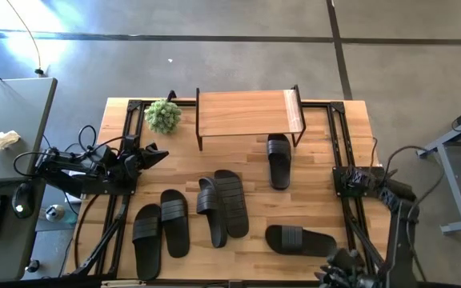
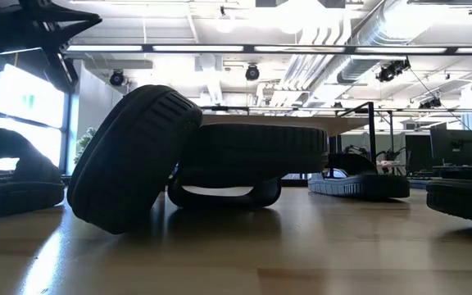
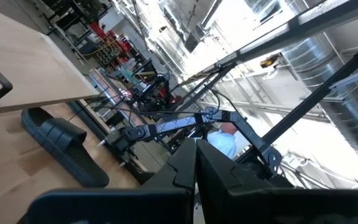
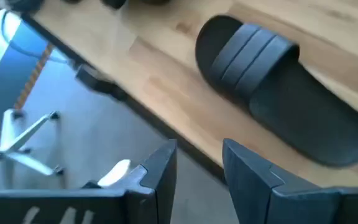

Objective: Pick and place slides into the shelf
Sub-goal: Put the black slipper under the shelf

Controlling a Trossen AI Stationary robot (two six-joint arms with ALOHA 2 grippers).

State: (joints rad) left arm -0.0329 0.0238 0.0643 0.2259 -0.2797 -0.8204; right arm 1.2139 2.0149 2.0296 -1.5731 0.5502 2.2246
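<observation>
Six black slides lie on the table. One slide (image 1: 278, 160) lies with its far end at the shelf (image 1: 246, 114). Two overlap mid-table, one slide (image 1: 209, 210) leaning on its neighbour (image 1: 232, 202). Two lie side by side at the near left (image 1: 160, 228). One lies at the near right (image 1: 298, 240). My left gripper (image 1: 157, 154) hovers shut at the table's left side, pointing right. My right gripper (image 4: 201, 168) is open over the table's near edge, just short of the near-right slide (image 4: 278, 87).
A small green potted plant (image 1: 163, 116) stands left of the shelf. Black arm frames (image 1: 338, 136) run along both table sides. A grey desk (image 1: 10, 128) with a keyboard sits beyond the left edge. Bare wood (image 1: 326, 200) shows between the shelf and the near-right slide.
</observation>
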